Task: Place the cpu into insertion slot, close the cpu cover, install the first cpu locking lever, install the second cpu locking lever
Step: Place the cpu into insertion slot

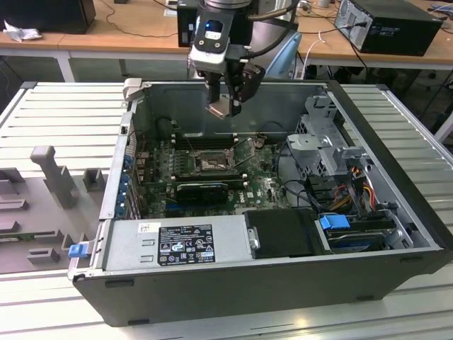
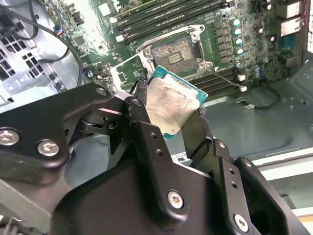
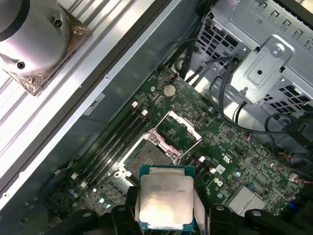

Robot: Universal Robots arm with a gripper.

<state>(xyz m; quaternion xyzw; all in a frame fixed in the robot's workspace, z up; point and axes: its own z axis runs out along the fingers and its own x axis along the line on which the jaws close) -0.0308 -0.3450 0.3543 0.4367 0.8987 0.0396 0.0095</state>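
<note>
Exterior view: the gripper [image 1: 225,106] hangs in the upper middle of the frame over the open computer case [image 1: 283,283], clamped on the cpu [image 1: 220,108] and well apart from the motherboard. Below it, near the frame's centre, the insertion slot [image 1: 210,163] lies bare; in the first wrist view its cpu cover [image 3: 185,126] stands swung up. Memory slots [image 1: 202,140] run just above the slot, a black card [image 1: 203,188] just below, and loose cables [image 1: 297,188] lie to the exterior view's right.
</note>
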